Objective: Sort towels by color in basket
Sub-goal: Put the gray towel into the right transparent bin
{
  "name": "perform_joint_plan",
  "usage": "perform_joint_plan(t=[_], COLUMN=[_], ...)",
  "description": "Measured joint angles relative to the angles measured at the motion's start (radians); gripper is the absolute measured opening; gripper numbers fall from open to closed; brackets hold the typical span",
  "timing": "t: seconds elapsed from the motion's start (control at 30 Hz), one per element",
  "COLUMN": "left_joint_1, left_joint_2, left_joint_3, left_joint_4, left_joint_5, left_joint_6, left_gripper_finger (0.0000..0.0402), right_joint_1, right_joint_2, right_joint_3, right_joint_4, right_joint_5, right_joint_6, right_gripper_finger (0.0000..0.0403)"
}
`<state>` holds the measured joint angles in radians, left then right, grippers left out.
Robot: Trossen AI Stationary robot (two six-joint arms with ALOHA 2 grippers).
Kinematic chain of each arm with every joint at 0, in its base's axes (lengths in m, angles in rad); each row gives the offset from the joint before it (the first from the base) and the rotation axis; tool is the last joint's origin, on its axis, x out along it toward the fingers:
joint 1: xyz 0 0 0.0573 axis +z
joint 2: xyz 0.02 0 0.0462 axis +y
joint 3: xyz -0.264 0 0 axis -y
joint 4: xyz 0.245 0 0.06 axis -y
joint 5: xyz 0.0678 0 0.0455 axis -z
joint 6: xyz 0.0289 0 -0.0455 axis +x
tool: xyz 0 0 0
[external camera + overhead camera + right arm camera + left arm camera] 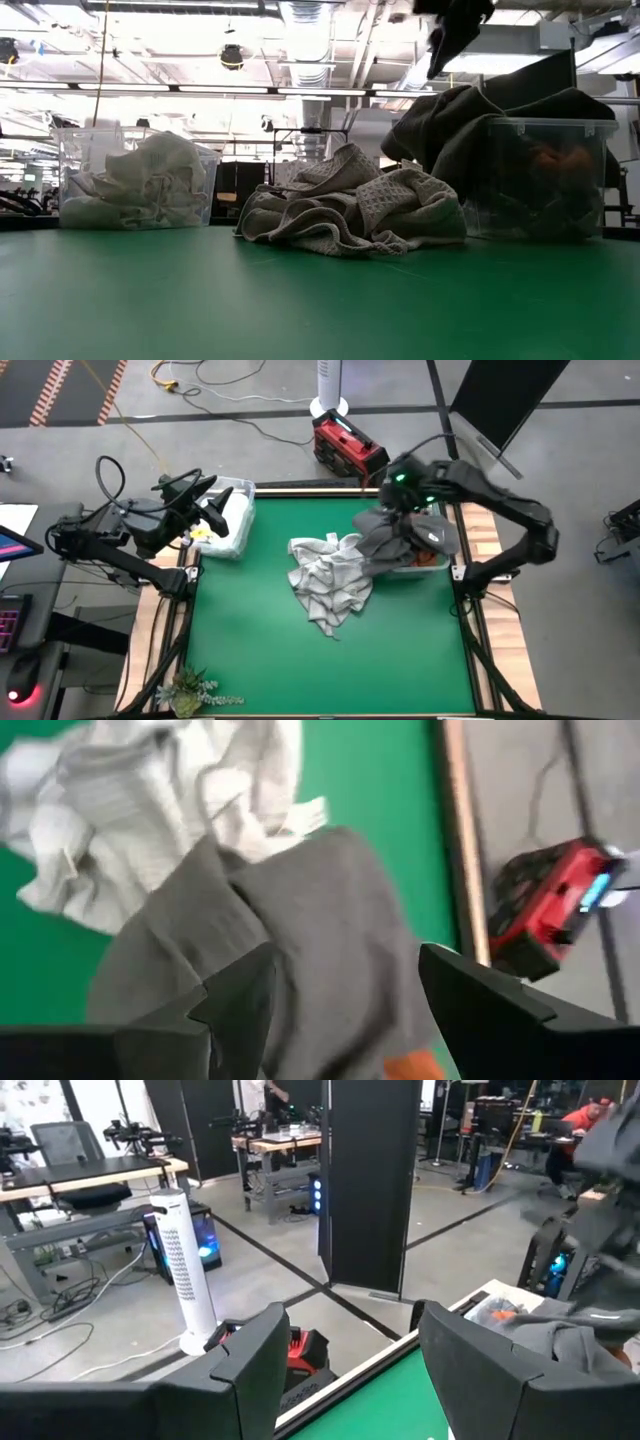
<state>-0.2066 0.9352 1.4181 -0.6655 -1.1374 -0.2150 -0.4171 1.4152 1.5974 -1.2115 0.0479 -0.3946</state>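
High view first: green table (300, 660) with a pile of light grey towels (328, 582) crumpled near the middle. On the left edge sits a clear bin (232, 520) with white towels in it, and the left gripper (213, 520) is parked right over it, jaws apart, nothing between them. On the right edge there's a second bin (432, 563), with a dark grey towel (395, 538) draped over it and spilling toward the pile. The right gripper (405, 495) is above that towel; from up here I can't make out its fingers. A red box (347, 445) sits on the floor behind the table, and a small plant (192, 690) is at the front left corner.

Low view: the left bin (135, 180) is stuffed with white cloth, the light grey pile (350, 210) is in the middle, and the dark grey towel (470, 120) hangs over the right bin (545, 180), where something orange (555, 160) shows through the wall. A dark scrap dangles at the upper edge, can't tell what it is.

Left wrist view: both fingers (250, 1370) stand apart with only room and floor between them, so it's empty.

Right wrist view: fingers (480, 1010) spread wide, looking down at the dark grey towel (320, 930) below, with the light pile (150, 800) beyond it. Not gripping anything as far as I can see.
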Motion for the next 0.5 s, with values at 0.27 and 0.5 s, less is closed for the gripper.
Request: perform_joint_plan(t=[0.27,0.5], left_joint_1=[0.000,0.000], left_joint_2=[0.000,0.000], left_joint_3=[0.000,0.000], left_joint_4=[-0.002,-0.003], left_joint_5=[0.009,0.009], left_joint_6=[-0.004,0.011], left_gripper_finger=[0.0214,0.0214], right_joint_1=[0.056,0.058], right_joint_2=[0.217,0.350], right_joint_3=[-0.001,0.001], right_joint_4=[-0.097,-0.168], right_joint_5=[0.026,0.190], right_joint_6=[-0.054,-0.107], right_gripper_finger=[0.0286,0.0245])
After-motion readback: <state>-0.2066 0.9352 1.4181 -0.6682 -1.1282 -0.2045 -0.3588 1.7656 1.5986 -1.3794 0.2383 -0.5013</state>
